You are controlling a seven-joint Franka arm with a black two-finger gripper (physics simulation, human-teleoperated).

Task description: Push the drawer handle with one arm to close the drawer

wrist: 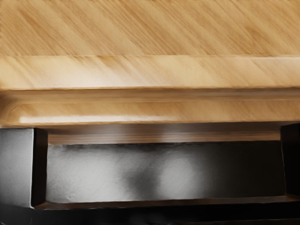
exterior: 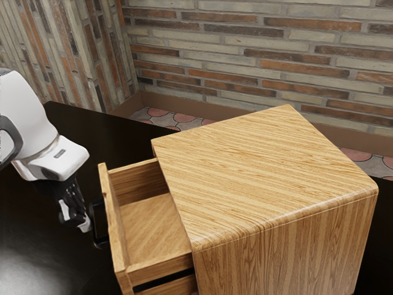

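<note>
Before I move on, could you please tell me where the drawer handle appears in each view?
Exterior view: black handle, toward the exterior view's left, on the open drawer's outer face.
Wrist view: handle in the foreground, its bar running along the wood, a post at each end.
Shared landmark: the wooden drawer front behind the handle.

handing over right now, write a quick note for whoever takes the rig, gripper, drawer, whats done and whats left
Gripper: low in front of the handle, on its exterior view's left; open or shut, and contact with the handle, can't be told.
Handle: black, on the drawer's front.
Drawer: pulled out of the cabinet.
Done: gripper is at the handle.
Left: push the handle toward the cabinet until the drawer closes.
</note>
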